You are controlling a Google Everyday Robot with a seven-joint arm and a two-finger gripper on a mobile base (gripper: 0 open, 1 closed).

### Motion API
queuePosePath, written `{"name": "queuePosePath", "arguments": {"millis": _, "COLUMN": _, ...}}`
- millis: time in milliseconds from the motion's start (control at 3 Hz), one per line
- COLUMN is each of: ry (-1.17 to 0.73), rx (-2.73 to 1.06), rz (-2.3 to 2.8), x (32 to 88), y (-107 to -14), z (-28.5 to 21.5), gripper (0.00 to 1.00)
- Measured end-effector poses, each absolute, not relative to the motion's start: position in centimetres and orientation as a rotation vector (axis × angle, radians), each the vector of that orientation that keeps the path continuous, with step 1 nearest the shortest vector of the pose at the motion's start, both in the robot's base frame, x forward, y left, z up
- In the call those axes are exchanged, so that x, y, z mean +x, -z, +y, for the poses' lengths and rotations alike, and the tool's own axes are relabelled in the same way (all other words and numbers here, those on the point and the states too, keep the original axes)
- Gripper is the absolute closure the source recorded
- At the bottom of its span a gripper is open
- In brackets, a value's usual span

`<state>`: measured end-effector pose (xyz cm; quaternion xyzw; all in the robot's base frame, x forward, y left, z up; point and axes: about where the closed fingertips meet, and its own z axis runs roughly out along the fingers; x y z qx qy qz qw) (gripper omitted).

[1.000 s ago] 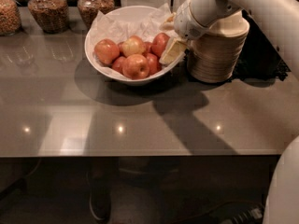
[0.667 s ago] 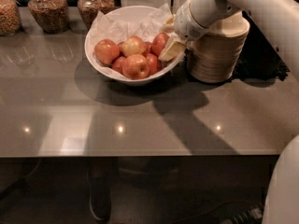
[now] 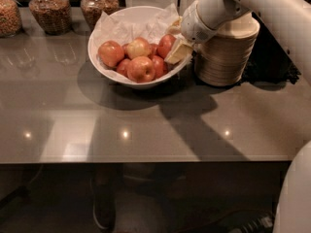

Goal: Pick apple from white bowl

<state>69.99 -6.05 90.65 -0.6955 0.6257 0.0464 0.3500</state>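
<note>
The white bowl (image 3: 104, 62), lined with crinkled white paper, stands at the back middle of the table and holds several red-orange apples. My gripper (image 3: 176, 37) reaches into the bowl's right side from the upper right. Its cream fingers (image 3: 179, 51) sit above and below the rightmost apple (image 3: 165, 43) and are closed against it. The apple still rests among the others in the bowl. A paler apple (image 3: 138, 47) lies in the middle of the pile, and another apple (image 3: 110, 53) lies at the left.
A stack of cream disposable bowls (image 3: 226, 52) stands just right of the white bowl, under my arm. Glass jars of dry food (image 3: 47, 8) line the back left. The grey glossy table (image 3: 146, 125) extends forward to its front edge.
</note>
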Motion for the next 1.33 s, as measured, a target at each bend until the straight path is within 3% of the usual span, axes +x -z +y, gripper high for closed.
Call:
{"name": "queuePosePath", "arguments": {"millis": 333, "ry": -0.117, "rx": -1.798, "rz": 1.596, "x": 69.8, "y": -91.6, "z": -5.7, "gripper": 1.00}}
{"name": "queuePosePath", "arguments": {"millis": 1333, "ry": -0.099, "rx": -1.763, "rz": 1.471, "x": 69.0, "y": -97.9, "z": -4.4, "gripper": 1.00}}
